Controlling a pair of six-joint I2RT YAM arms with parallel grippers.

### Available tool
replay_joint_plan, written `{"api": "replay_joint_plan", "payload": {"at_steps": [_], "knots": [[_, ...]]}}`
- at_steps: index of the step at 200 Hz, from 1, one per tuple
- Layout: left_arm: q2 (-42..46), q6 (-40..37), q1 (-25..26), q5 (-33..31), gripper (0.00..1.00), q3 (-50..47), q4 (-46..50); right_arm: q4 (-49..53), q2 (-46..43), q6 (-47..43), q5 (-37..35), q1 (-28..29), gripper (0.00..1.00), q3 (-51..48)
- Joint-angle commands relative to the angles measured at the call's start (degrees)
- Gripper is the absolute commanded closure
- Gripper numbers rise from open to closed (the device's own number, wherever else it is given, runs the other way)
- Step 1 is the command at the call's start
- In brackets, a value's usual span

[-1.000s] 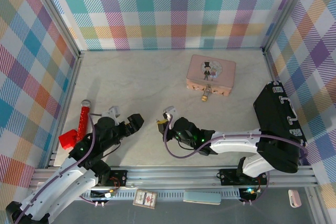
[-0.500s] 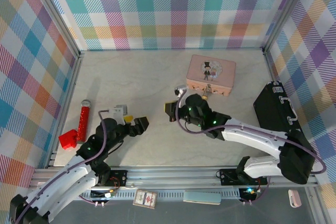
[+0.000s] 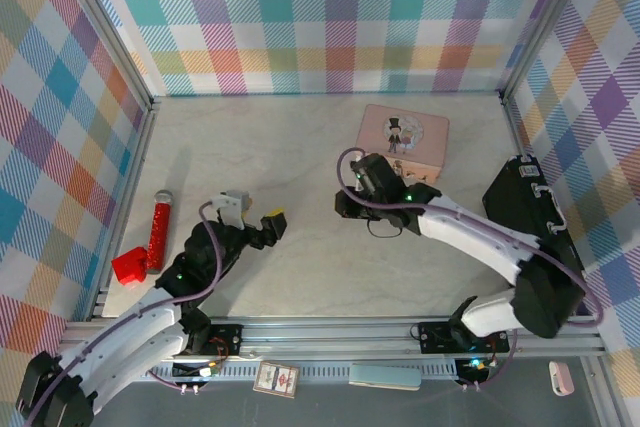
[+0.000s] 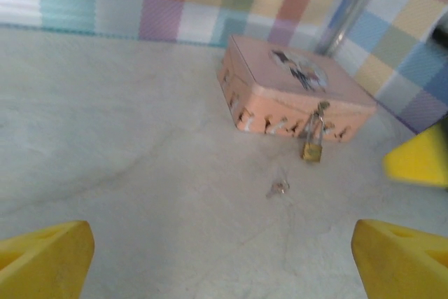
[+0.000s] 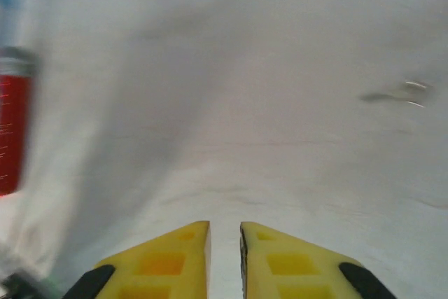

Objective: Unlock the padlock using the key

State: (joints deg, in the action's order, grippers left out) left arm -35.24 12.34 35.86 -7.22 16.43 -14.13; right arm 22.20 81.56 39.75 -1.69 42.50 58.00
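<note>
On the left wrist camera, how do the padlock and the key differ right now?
Colour: the padlock is brass-gold with a silvery shackle, while the key is grey-silver.
Size: the key is clearly smaller than the padlock.
Pose: the padlock hangs from the clasp at the front of the pink tin, while the key lies flat on the table, apart from both.
Shared: both are small metal pieces in front of the tin.

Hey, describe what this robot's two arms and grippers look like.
The left arm and right arm have white shells with black joints. A thin purple cable runs along each, and each has a small green light. The left gripper and right gripper are black, with yellow wedge-shaped fingers that have shallow rectangular recesses.
</note>
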Motion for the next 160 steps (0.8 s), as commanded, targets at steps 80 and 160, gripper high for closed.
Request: {"api": "replay_joint_plan", "payload": {"at_steps": [80,160], "knots": [[11.1,0.1,0.3,-8.6,0.04,-2.7,6.3,7.1,21.2,-10.7,1.7,-10.7,0.67,12.6],[10.6,0.4,0.3,-8.7,0.02,-2.5,6.5,10.9,29.8,-14.7,3.2,-13.3,0.68,19.9]]}}
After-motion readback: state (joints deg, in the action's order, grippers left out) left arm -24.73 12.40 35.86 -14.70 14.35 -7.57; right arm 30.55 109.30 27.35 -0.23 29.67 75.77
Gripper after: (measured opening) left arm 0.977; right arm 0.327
